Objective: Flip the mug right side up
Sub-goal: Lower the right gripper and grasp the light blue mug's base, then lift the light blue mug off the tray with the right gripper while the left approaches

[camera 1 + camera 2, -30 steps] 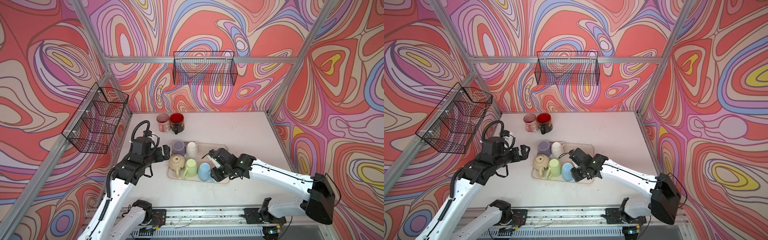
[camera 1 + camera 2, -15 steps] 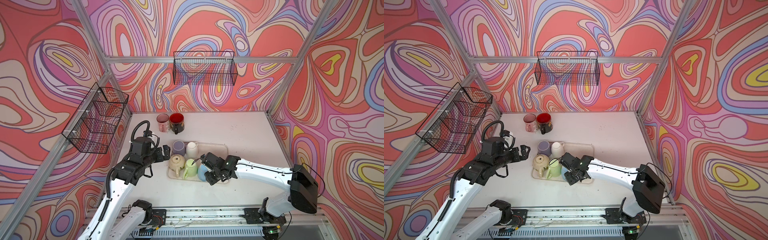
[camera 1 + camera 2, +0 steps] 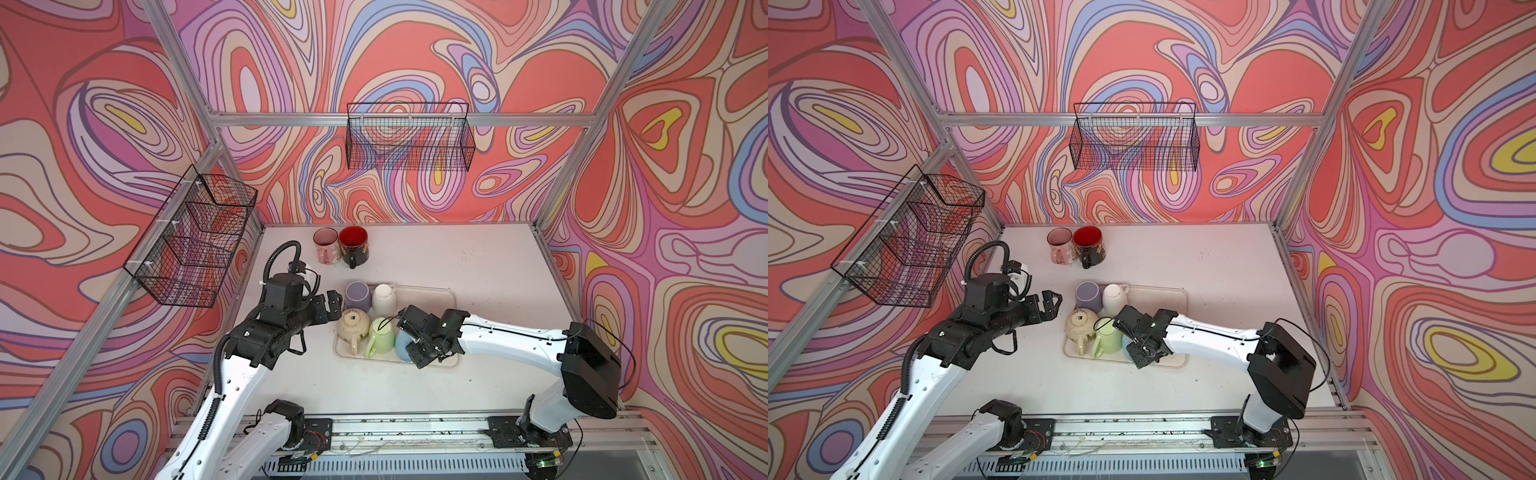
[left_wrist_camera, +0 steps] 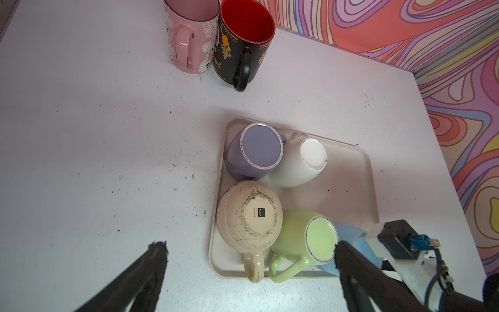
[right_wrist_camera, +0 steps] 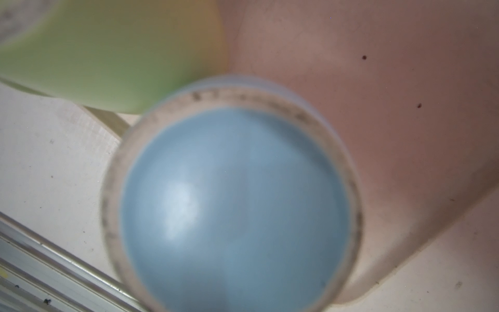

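Five mugs stand upside down on a beige tray. The blue mug is at the tray's near right, beside a green mug. My right gripper is down over the blue mug, its black fingers showing at the mug's near right side in both top views. The mug's blue base fills the right wrist view and hides the fingers, so the grip is unclear. My left gripper hovers open, left of the tray, holding nothing.
A cream mug, purple mug and white mug share the tray. A pink mug and a black, red-lined mug stand upright at the back. Wire baskets hang on the walls.
My right arm has come down on the blue mug, its jaws narrowing. The left arm has not moved.
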Robot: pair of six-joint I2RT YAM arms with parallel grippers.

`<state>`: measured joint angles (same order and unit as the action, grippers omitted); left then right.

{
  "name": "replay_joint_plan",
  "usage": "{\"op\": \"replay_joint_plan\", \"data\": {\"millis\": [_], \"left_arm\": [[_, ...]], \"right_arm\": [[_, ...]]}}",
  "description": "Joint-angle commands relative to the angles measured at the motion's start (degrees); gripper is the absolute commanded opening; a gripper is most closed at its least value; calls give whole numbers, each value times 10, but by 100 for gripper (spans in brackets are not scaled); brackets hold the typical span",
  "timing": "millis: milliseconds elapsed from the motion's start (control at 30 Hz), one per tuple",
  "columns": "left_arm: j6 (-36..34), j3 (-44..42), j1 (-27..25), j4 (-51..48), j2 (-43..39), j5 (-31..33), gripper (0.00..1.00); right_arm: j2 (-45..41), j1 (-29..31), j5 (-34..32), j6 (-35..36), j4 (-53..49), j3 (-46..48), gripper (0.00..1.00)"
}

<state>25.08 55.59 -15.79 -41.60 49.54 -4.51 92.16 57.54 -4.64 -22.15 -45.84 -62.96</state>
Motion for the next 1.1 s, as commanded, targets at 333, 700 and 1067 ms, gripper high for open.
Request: {"op": "replay_joint_plan", "data": {"millis": [333, 700, 1067], "left_arm": [[-8, -7, 4, 5, 2, -7, 100], [-3, -14, 5, 14, -2, 0, 100], [24, -12, 4, 17, 16, 37, 100]], "right_arm": [[14, 4, -19, 2, 3, -13, 0], [-9, 4, -23, -5, 17, 0, 0], [-101, 1, -33, -27, 62, 38, 0]]}}
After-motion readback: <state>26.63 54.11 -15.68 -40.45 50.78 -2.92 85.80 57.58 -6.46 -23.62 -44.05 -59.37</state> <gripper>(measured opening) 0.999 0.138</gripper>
